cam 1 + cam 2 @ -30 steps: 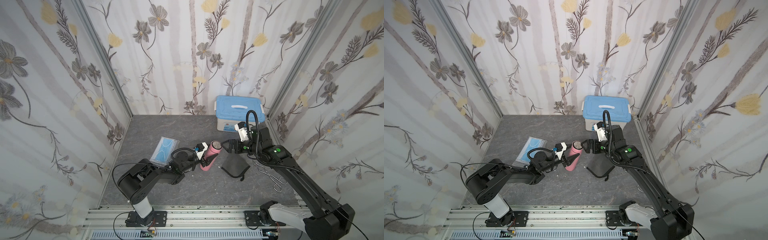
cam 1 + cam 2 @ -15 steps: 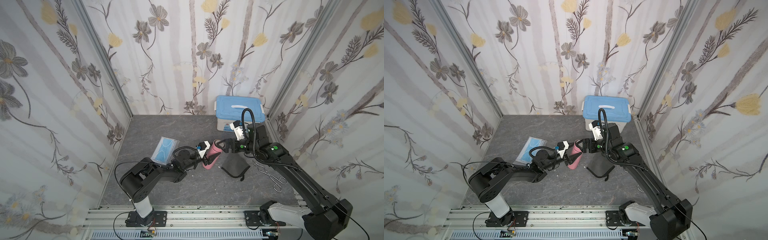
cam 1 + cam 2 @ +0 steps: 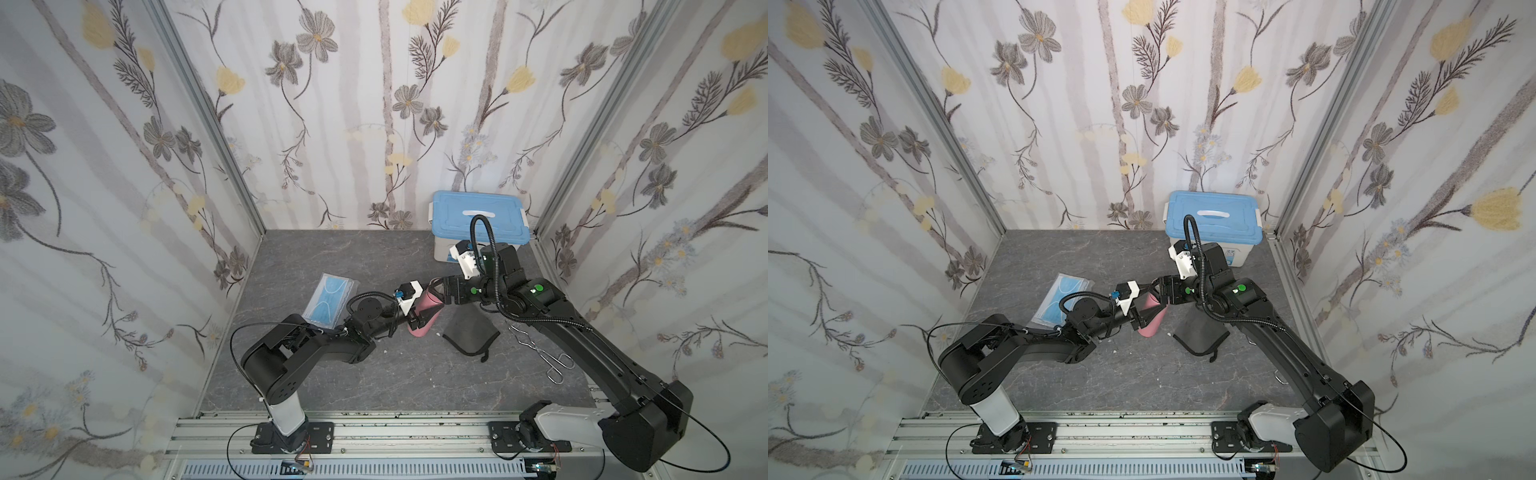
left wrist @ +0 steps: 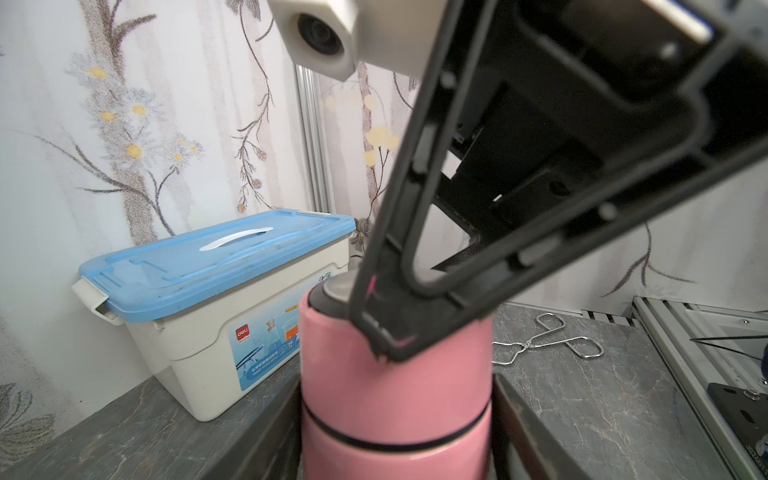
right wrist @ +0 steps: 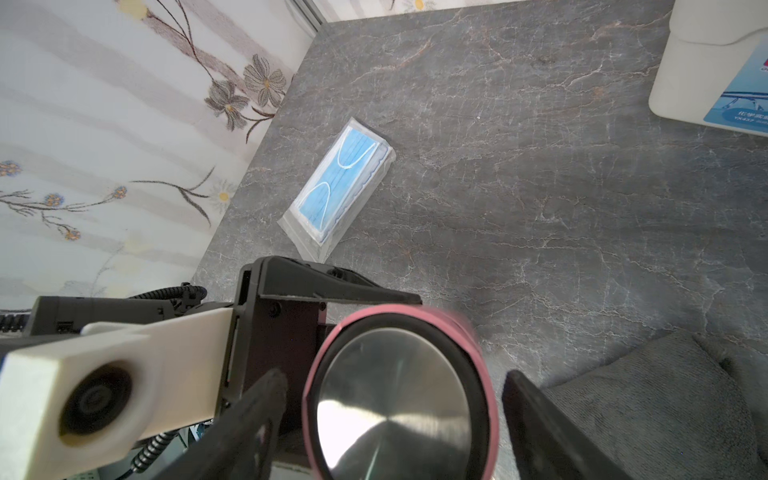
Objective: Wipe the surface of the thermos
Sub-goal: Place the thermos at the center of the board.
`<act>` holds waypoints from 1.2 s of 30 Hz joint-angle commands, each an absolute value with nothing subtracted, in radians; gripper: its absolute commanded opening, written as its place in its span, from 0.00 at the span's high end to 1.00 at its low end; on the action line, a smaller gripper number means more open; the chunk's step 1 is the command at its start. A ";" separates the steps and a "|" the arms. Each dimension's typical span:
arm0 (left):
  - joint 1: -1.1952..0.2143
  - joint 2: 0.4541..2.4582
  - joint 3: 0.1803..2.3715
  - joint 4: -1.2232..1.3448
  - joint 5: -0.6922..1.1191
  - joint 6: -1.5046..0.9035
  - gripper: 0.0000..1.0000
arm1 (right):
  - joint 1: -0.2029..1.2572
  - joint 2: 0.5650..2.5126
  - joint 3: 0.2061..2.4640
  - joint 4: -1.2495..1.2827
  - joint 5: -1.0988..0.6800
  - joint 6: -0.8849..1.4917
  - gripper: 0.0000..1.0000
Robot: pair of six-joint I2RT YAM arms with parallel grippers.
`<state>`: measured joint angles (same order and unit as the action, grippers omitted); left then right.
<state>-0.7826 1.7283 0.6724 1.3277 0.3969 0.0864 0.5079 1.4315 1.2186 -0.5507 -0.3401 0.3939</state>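
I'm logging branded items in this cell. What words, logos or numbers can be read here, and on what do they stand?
"deli": white on a red badge, on the label of the storage box, left wrist view.
"YX437": on the same label, right wrist view, beside Chinese characters too blurred to read.
The label's other small print: too small to read.
Thermos, mask packet, grey cloth, tongs: no text visible.

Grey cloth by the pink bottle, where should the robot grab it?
Pinch a corner of the grey cloth, coming straight down from above. It lies flat and folded on the table, so only a thin edge gives fingers something to close on.
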 commanded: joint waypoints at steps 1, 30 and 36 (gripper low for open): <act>-0.782 1.730 0.686 1.413 0.401 0.097 1.00 | 0.520 1.446 1.238 -0.567 -0.292 0.376 0.17; -0.782 1.766 0.707 1.413 0.360 0.088 0.64 | 0.570 1.498 1.317 -0.593 -0.235 0.367 0.69; -0.782 1.771 0.702 1.413 0.354 0.088 0.46 | 0.604 1.519 1.324 -0.580 -0.182 0.373 0.70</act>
<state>-0.7799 1.7691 0.6960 1.3392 0.3660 0.0784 0.5865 1.5078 1.3128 -0.6327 -0.1314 0.3458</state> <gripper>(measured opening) 0.645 0.614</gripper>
